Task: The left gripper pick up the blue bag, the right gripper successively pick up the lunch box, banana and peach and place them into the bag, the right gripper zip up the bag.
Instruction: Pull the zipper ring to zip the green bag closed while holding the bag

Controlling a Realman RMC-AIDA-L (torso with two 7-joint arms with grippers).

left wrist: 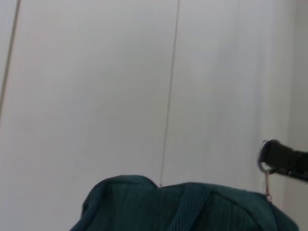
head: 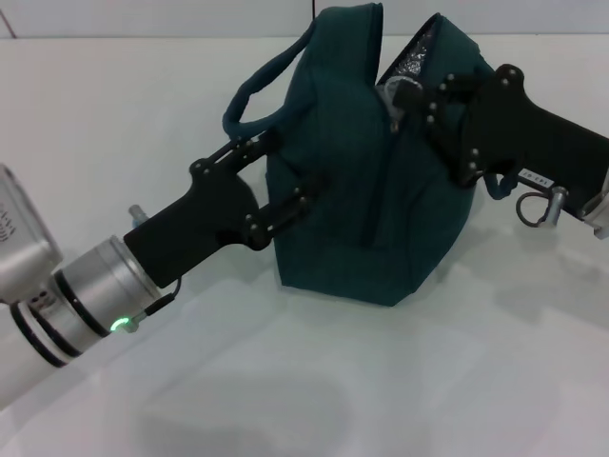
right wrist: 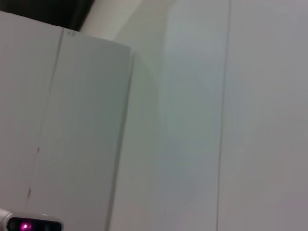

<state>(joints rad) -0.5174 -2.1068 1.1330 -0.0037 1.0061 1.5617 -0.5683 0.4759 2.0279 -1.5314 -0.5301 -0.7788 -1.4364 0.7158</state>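
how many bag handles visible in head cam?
1. A padded loop handle arches off the upper left of the blue bag, above the left gripper. A second may be hidden behind the bag or the right gripper.

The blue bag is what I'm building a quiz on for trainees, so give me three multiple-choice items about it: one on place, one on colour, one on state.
1. Where does the blue bag stand?
A. On the white table, between the two arms
B. Lifted clear above the table
C. Behind the left arm only

2. What colour is the lining that shows at the bag's mouth?
A. Red
B. Silver
C. Yellow

3. What state is the top of the bag in?
A. Zipped fully shut
B. Folded flat
C. Partly open

Answers:
1. A, the head view shows its base resting on the white table, with the left end effector at its side near the handle and the right end effector at its top.
2. B, a silver patch shows in the opening.
3. C, a gap shows at the top beside the right end effector.
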